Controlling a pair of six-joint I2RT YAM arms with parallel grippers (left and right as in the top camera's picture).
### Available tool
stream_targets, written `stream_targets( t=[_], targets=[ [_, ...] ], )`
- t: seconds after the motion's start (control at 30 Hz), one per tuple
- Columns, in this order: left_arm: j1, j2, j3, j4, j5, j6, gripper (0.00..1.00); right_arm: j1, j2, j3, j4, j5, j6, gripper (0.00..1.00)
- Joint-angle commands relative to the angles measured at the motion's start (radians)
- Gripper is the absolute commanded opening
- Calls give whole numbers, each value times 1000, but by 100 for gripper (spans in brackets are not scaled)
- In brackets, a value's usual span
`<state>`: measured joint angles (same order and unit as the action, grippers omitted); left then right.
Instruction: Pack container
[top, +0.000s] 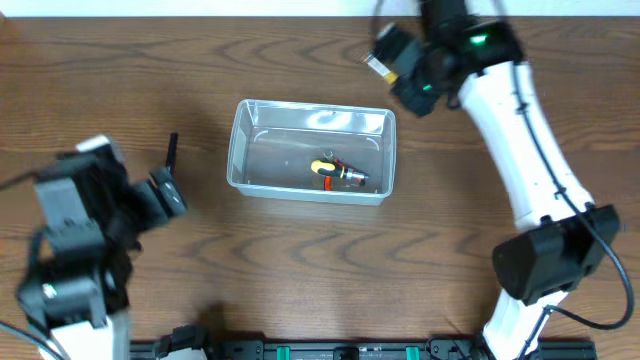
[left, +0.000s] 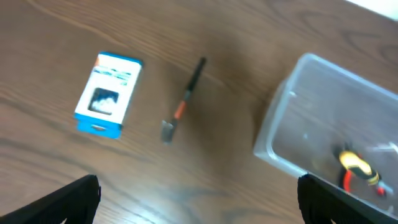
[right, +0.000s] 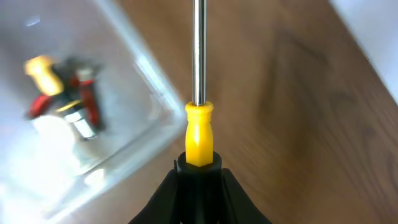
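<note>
The clear plastic container (top: 245, 150) stands mid-table and holds a yellow, red and black hand tool (top: 340, 173). My right gripper (right: 199, 180) is shut on a screwdriver (right: 199, 130) with a yellow and black handle, its steel shaft pointing away from the wrist beside the container's corner (right: 146, 74). In the overhead view the right gripper (top: 392, 55) hovers just off the container's far right corner. My left gripper (left: 199, 202) is open and empty above bare table, left of the container (left: 280, 124).
A small blue-and-white box (left: 109, 93) and a thin black tool with an orange band (left: 184, 102) lie on the table left of the container. The thin tool also shows in the overhead view (top: 171, 150). The left arm hides the box there.
</note>
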<state>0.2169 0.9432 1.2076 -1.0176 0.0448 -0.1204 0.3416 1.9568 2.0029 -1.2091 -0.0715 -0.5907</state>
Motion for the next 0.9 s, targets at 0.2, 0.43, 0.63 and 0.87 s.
stream_targets(
  t=[0.2, 0.43, 0.63, 0.87],
  targets=[
    [129, 187, 211, -36, -11, 41, 98, 158, 43, -4, -25, -5, -107, 1],
    [130, 184, 210, -37, -11, 41, 98, 162, 162, -4, -51, -16, -107, 1],
    [130, 184, 210, -37, -1, 41, 98, 162, 266, -4, -48, -23, -107, 1],
    [130, 184, 210, -37, -1, 41, 98, 162, 335, -4, -43, -39, -107, 1]
  ],
)
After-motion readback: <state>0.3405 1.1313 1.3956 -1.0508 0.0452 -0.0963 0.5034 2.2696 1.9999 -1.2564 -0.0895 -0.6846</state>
